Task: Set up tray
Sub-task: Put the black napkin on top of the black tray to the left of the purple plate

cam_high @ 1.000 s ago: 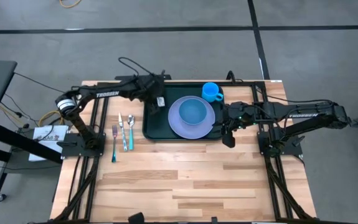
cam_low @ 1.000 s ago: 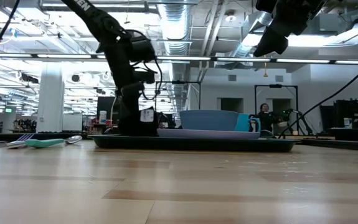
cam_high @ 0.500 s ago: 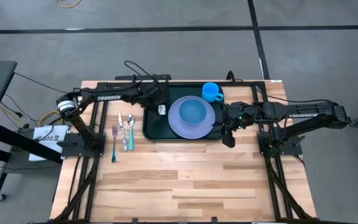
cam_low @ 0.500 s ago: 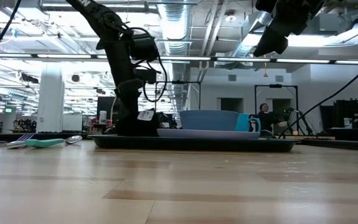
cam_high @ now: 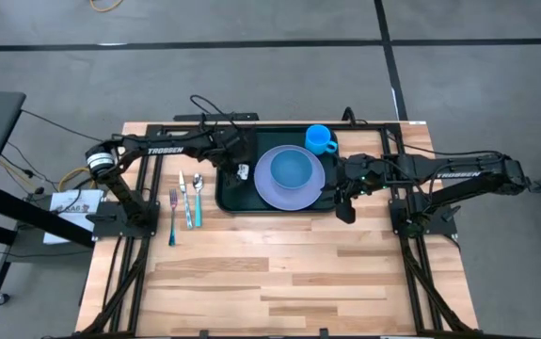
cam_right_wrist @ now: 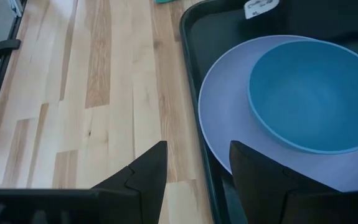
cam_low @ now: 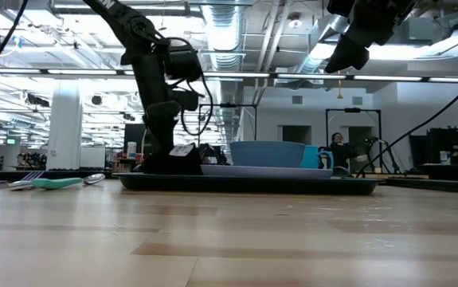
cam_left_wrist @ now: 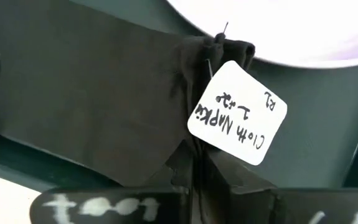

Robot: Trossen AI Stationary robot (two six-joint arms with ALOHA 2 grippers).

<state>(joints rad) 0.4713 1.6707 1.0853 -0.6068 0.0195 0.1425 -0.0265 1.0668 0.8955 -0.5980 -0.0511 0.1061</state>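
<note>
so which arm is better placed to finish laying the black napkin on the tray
Left. Its pincer is just above the tray, shut on the napkin beside the plate. The right pincer hangs open off the tray's other end.

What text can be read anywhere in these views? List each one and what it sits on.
"TROSSEN" on the left arm.
"TROSSEN" on the right arm.
"Cloth Napkin", handwritten, on the white tag tied to the black napkin; the smaller marks under it are unclear.
White lettering on the left end effector is too blurred to read.
</note>
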